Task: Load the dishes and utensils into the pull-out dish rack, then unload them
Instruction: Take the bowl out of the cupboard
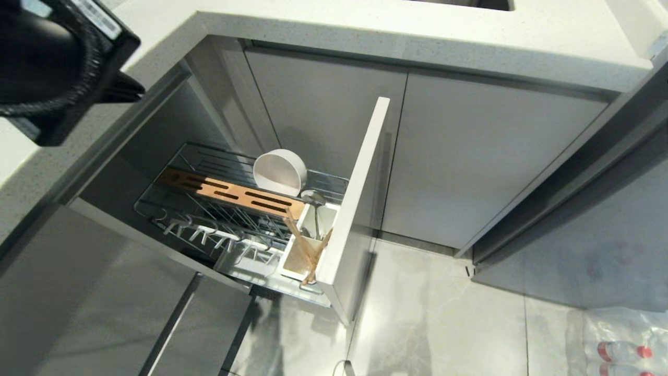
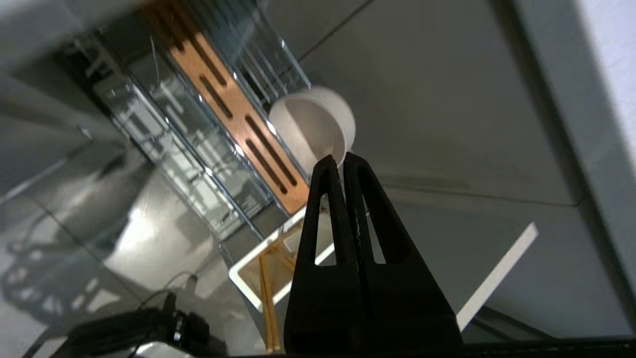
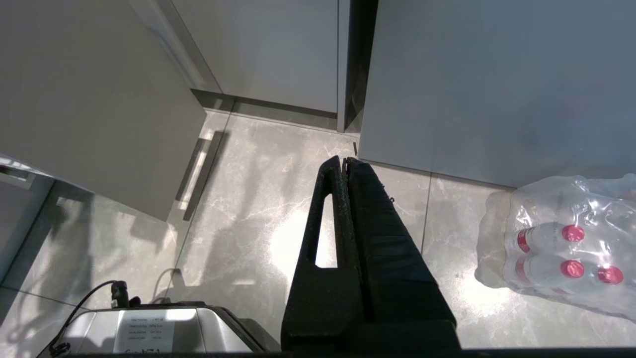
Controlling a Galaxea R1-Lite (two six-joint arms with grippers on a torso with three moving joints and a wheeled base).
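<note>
- Kitchen corner with grey cabinet fronts point(image 1: 485, 156), a pale speckled worktop point(image 1: 417, 36) up top and a marbled grey floor point(image 1: 443, 324) below.
- Pull-out dish rack point(image 1: 235, 219) is slid out of the cabinet, its tall pale front panel point(image 1: 355, 209) standing edge-on toward the camera.
- White bowl point(image 1: 280, 172) sits tipped on its side at the back of the rack, just behind the brown slotted wooden strip point(image 1: 232, 193).
- Chopsticks point(image 1: 308, 248) lean crossed in the white utensil cup point(image 1: 302, 245) right behind the front panel; the spoon point(image 1: 313, 199) stands at the cup's far end, bowl end up.
- No pink plate anywhere in view, and the plate prongs point(image 1: 209, 235) look bare, so I'd guess it's either not loaded or already out.
- Left hand point(image 2: 340, 158) is up high at the left, above the rack, fingers pressed together with nothing between them. From its own camera the tips line up with the bowl's rim, but it's well clear of it.
- Right hand point(image 3: 344, 160) is parked low over the floor, closed and empty, near a shrink-wrapped pack of bottles point(image 3: 561, 243).
- My read: next item is probably the bowl. To do it well, open the fingers before descending, come in over the upper rim so one finger goes inside and one outside, and lift straight up so it doesn't snag the wires or knock the spoon.
</note>
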